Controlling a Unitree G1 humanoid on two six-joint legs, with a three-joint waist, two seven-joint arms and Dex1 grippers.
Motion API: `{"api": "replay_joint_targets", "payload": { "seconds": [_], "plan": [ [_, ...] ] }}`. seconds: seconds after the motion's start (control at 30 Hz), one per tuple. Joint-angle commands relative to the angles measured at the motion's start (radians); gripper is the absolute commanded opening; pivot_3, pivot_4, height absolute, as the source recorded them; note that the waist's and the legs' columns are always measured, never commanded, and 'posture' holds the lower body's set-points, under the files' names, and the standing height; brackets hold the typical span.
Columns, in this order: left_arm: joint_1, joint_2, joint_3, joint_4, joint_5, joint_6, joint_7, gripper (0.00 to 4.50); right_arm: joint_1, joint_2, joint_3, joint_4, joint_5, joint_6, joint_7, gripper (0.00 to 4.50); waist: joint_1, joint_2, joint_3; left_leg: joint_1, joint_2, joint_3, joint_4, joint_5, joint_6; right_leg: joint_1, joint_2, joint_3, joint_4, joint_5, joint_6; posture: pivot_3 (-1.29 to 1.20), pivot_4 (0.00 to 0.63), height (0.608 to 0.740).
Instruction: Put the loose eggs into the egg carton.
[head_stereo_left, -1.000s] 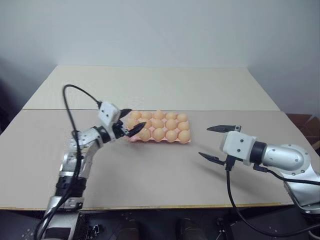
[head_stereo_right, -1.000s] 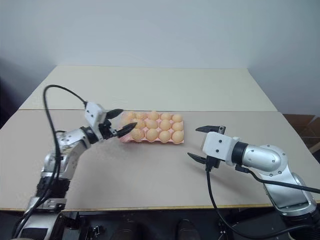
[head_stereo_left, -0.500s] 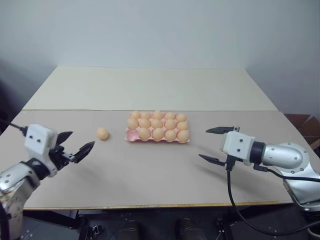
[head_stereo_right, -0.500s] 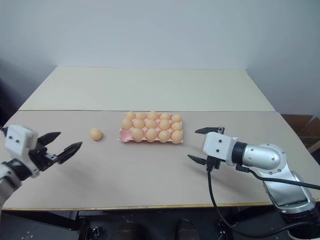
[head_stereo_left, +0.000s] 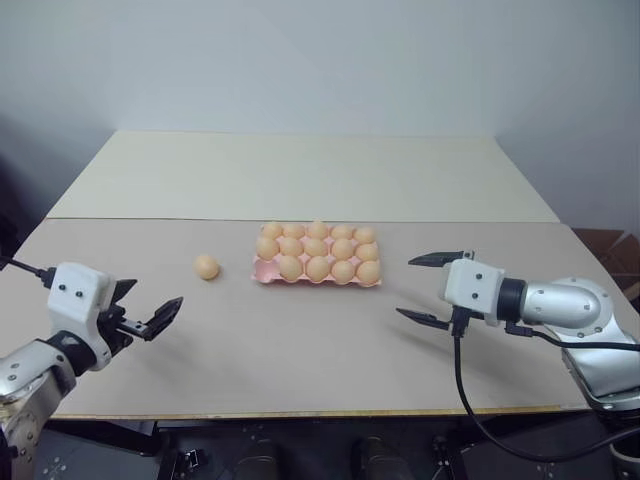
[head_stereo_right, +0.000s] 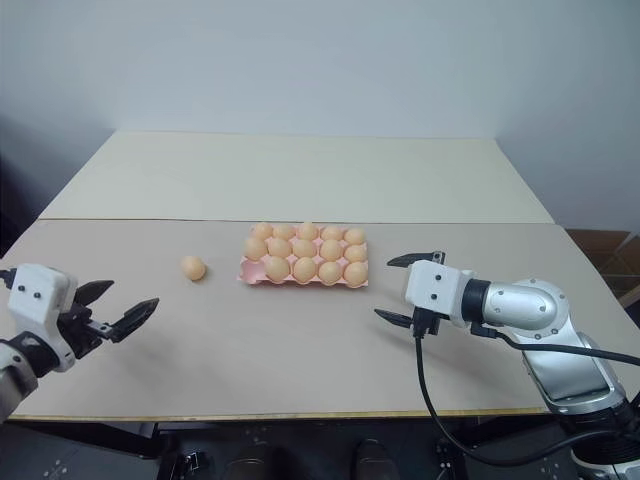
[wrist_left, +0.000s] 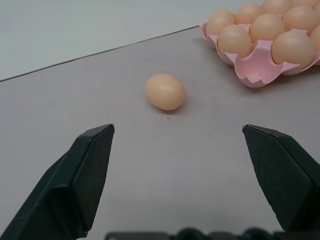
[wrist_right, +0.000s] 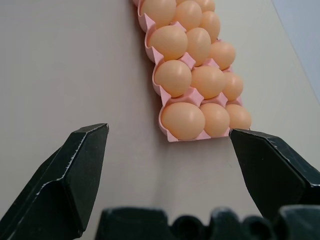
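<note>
Beside the egg carton (head_stereo_left: 317, 257), on its left, one loose egg (head_stereo_left: 206, 266) now lies on the table (head_stereo_left: 300, 340); my left gripper (head_stereo_left: 150, 318) has withdrawn, spread and empty; right gripper (head_stereo_left: 432, 290) likewise spread; task reopened

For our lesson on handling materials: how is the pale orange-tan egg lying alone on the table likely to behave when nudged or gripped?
The smooth oval pale orange-tan egg lies on the flat bare beige table, so a nudge would probably roll it. Its glossy curved surface may slip between hard fingers. If real, it likely cracks under firm squeezing.
</note>
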Motion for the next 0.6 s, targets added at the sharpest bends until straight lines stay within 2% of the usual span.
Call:
{"api": "replay_joint_targets", "payload": {
  "seconds": [0.03,0.27,0.43,0.6],
  "plan": [
    [-0.097,-0.023,-0.059,0.054,0.048,-0.023,0.084,4.48,-0.008,0.002,-0.017,-0.025,-0.001,-0.012,-0.01,4.5,0.003,0.0,0.0,0.0,0.0,0.0,0.0,0.0,0.0,0.0,0.0,0.0,0.0,0.0,0.0,0.0,0.15,0.74],
    [-0.343,-0.156,-0.218,0.288,0.165,-0.15,0.204,4.48,0.005,0.005,-0.028,-0.041,-0.01,0.003,-0.03,4.5,0.003,-0.001,0.0,0.0,0.0,0.0,0.001,0.0,0.0,0.001,0.0,0.0,0.0,0.001,0.0,0.0,0.15,0.74],
    [-0.463,-0.205,-0.265,0.498,0.234,-0.245,0.245,4.48,0.018,0.001,-0.037,-0.053,-0.016,0.018,-0.048,4.5,0.001,-0.001,0.0,-0.001,-0.001,0.0,0.0,0.0,0.0,0.001,0.001,0.0,-0.001,0.005,0.005,0.0,0.15,0.74],
    [-0.531,-0.216,-0.312,0.656,0.272,-0.329,0.213,4.48,0.055,-0.009,-0.066,-0.083,-0.013,0.032,-0.059,4.5,0.003,-0.001,0.0,-0.002,-0.001,0.0,0.0,0.0,0.0,0.001,0.001,0.0,-0.001,0.005,0.006,0.0,0.15,0.74]
  ]
}}
